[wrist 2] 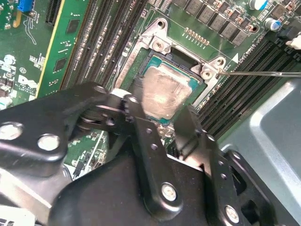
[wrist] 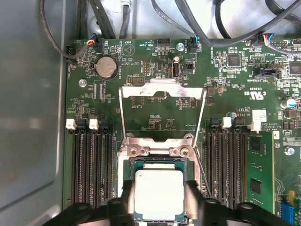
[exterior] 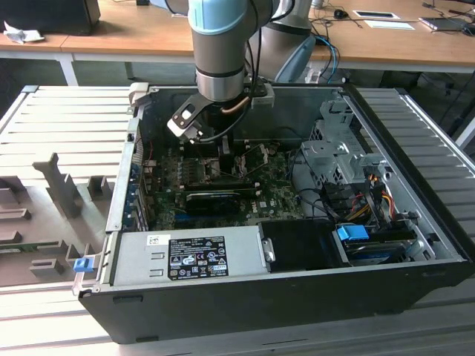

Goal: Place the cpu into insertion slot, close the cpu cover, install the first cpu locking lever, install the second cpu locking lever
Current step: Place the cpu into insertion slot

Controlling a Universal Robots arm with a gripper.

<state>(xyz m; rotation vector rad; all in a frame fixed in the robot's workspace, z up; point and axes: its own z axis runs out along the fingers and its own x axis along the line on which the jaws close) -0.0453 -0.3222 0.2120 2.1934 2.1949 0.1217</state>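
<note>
**Open computer case with the arm at the socket.** In the exterior view, going from its left to its right, we saw grey fixture blocks (exterior: 56, 185) standing on the ribbed tabletop (exterior: 67, 111). Next came the open computer case (exterior: 223, 304), into which the arm (exterior: 219, 44) reached down over the green board (exterior: 278, 199). A metal drive cage (exterior: 334, 156) stood towards that view's right. In both wrist views the cpu (wrist: 159, 197) lay flat in the insertion slot (wrist 2: 181, 54), pale metal face up, between banks of memory slots (wrist: 91, 165). The claw (wrist 2: 162, 113) straddled the cpu closely at two opposite edges; we could not tell whether it clamped the chip or merely flanked it. The cpu cover (wrist: 162, 88) stood swung open beyond the slot. A thin locking lever (wrist: 123, 113) ran along one side of the slot and a second locking lever (wrist: 201, 117) stuck out over the memory slots, neither latched.
</note>
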